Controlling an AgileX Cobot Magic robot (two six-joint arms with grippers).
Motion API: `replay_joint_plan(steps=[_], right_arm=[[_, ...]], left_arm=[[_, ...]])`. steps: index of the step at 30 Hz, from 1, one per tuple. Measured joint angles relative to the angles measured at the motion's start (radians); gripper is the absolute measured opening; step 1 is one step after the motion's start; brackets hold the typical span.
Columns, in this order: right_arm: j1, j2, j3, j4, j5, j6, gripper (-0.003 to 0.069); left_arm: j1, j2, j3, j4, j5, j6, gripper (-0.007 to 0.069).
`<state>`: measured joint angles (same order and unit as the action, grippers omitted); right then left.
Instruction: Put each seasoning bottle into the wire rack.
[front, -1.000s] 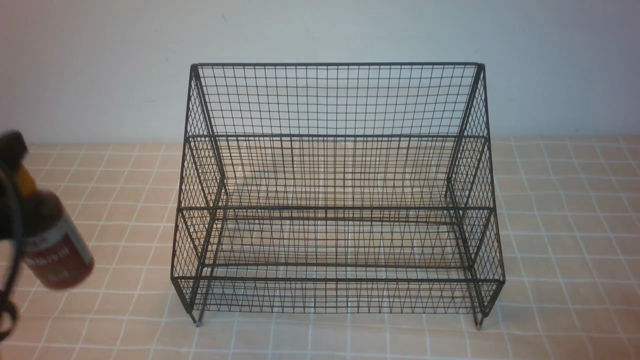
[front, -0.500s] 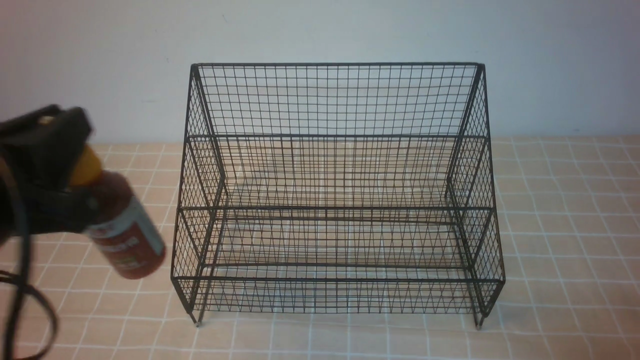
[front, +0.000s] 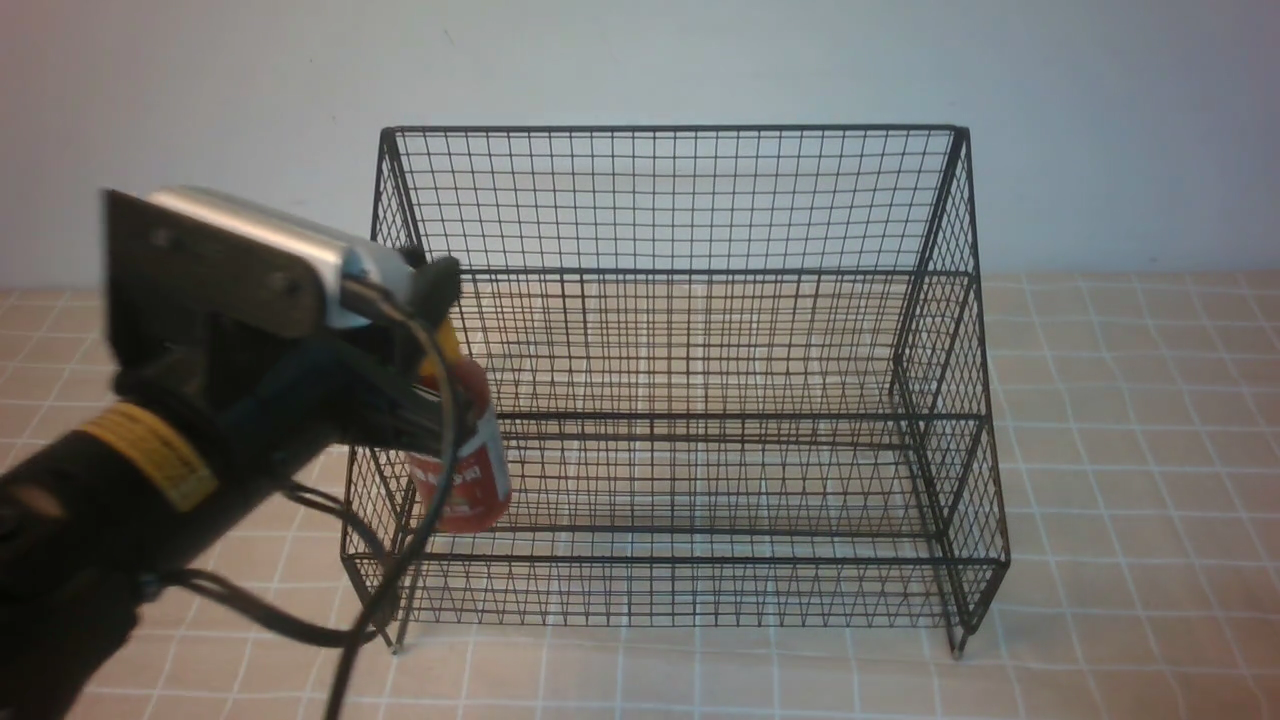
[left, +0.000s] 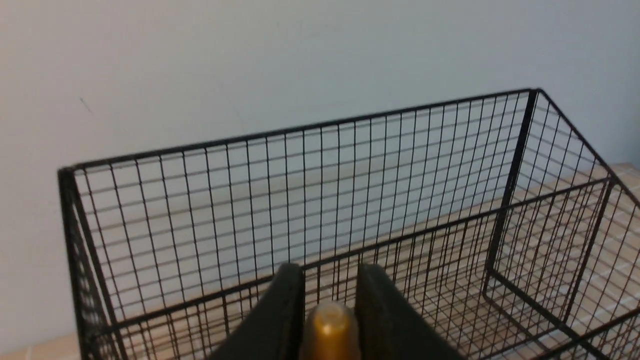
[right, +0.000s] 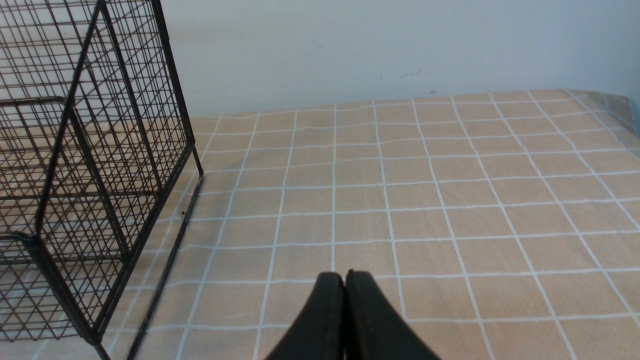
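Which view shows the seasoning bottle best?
The front view: the seasoning bottle shows its body and label, held by the left gripper at the left end of the wire rack. The left wrist view shows only its yellow cap between the jaws; the right wrist view misses it.

The wire rack (front: 680, 400) stands on the worktop (front: 1100, 500) at its middle, tall back toward the wall (front: 200, 120) behind and lower tiers stepping down to the front. At the rack's left end the seasoning bottle (front: 470, 480) hangs tilted above the lower tiers, its cap between the fingers of the left tool (left: 327, 280), which reaches in from the left. The right tool (right: 345, 275) sits off the rack's right end, above the worktop and apart from the rack.
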<state>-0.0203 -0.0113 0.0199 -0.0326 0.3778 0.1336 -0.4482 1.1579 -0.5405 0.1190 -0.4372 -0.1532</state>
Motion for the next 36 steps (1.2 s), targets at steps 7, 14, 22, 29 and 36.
replay_joint_plan(steps=[7,14,22,29,36], right_arm=[[0.0,0.0,0.0,0.0,0.0,0.0,-0.0015],[0.0,0.0,0.0,0.0,0.0,0.0,-0.0015],[0.0,0.0,0.0,0.0,0.0,0.0,-0.0015],[0.0,0.0,0.0,0.0,0.0,0.0,-0.0015],[0.0,0.0,0.0,0.001,0.0,0.0,-0.0015]], left_arm=[[0.0,0.1,0.0,0.0,0.033,-0.013,0.0108],[-0.001,0.125,-0.001,0.0,0.095,-0.039,0.0184],[-0.001,0.072,-0.011,0.0,0.213,-0.048,0.0393],[-0.001,-0.117,-0.093,0.0,0.42,-0.048,0.0372],[-0.001,-0.37,-0.202,-0.062,0.958,-0.067,0.012]])
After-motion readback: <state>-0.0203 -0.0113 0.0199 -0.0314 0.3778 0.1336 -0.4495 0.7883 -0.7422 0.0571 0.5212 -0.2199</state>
